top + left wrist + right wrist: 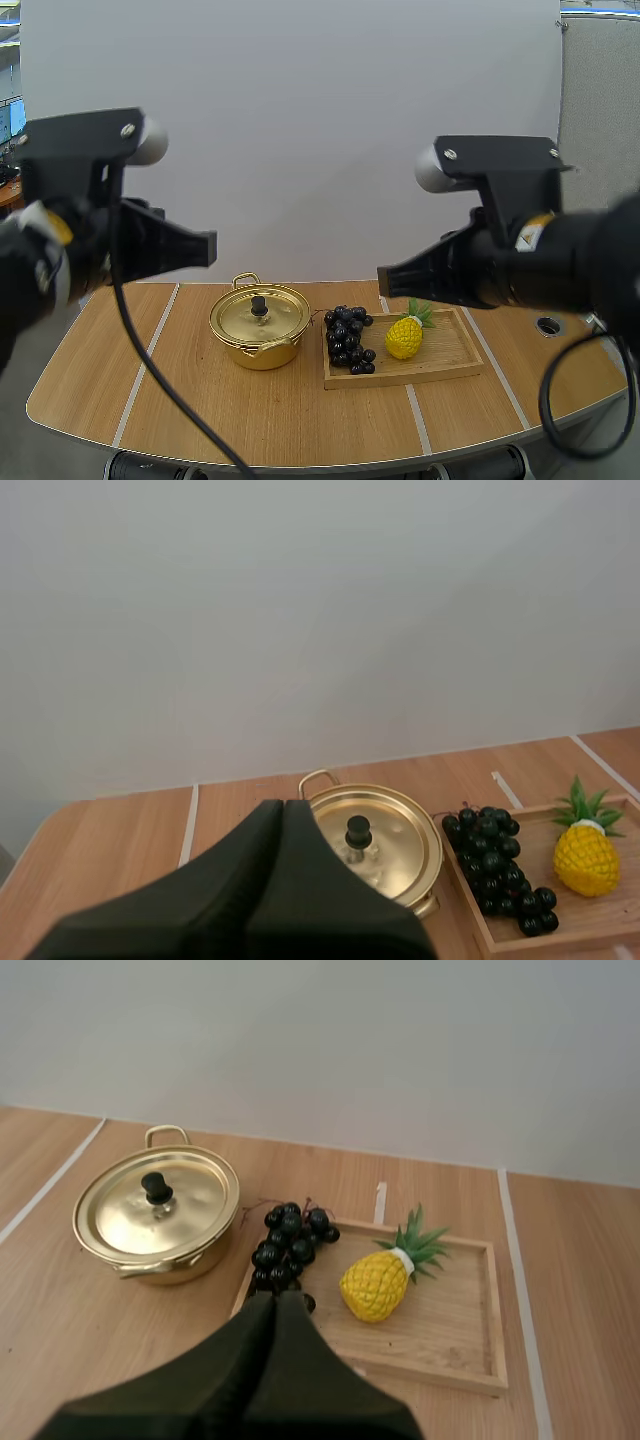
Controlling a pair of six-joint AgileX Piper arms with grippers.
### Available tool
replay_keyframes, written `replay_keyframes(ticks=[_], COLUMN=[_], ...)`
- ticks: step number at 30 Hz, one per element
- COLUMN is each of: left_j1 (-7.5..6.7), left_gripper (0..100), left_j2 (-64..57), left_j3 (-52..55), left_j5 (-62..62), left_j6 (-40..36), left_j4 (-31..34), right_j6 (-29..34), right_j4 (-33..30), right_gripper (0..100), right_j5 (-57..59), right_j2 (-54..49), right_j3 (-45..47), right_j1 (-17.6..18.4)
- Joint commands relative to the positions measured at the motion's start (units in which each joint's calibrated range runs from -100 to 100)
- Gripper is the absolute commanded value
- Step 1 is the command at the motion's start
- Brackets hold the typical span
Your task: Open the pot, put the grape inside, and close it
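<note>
A golden pot [260, 326] stands mid-table with its lid on, a black knob [259, 304] on top. Right of it a dark bunch of grapes [348, 338] lies on the left end of a wooden tray [450, 358]. My left gripper [205, 248] hangs high over the table's left, shut on nothing. My right gripper [388, 278] hovers high at the right, also shut on nothing. From the left wrist view the shut gripper [282, 810] points toward the pot [375, 840], grapes [497, 865] beside it. The right gripper [276, 1302] points just short of the grapes [288, 1243], the pot [160, 1215] apart from them.
A yellow toy pineapple [406, 335] lies on the tray beside the grapes; in the wrist views the pineapple [382, 1278] [586, 850] is close to them. A round hole [548, 325] sits in the tabletop at the far right. Pale seams cross the wooden table [120, 370].
</note>
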Motion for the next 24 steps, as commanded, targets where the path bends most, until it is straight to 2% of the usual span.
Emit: replay_keyframes(ticks=[1, 7, 14, 17, 19, 21, 24], left_j1=[0.10, 0.10, 0.10, 0.10, 0.10, 0.10, 0.10], left_gripper=[0, 0, 1, 11, 22, 38, 66], left_j2=[5.83, 14.65, 21.27, 22.63, 23.10, 23.10, 23.10], left_j3=[-1.25, -1.23, -1.23, -1.23, -1.23, -1.23, -1.23], left_j5=[1.37, 5.31, 5.86, 5.86, 5.86, 5.86, 5.86], left_j6=[0.06, 0.06, 1.25, 1.25, 1.25, 1.25, 1.25], left_j4=[0.57, 0.57, 0.57, 0.57, 0.57, 0.57, 0.57], right_j6=[0.54, 0.54, 0.43, 0.43, 0.43, 0.43, 1.15], right_j4=[-0.54, -0.66, -2.75, -5.27, -6.51, -7.01, -7.01], right_gripper=[0, 0, 0, 0, 1, 19, 55], right_j5=[2.95, 4.17, 4.31, 5.40, 6.11, 6.36, 6.36], right_j2=[7.26, 15.81, 20.51, 21.13, 21.21, 21.21, 21.21], right_j3=[-1.29, -1.29, -1.29, -1.15, -1.15, -1.15, -1.15], right_j1=[-0.18, -0.18, -0.18, -0.18, -0.18, -0.18, -0.18])
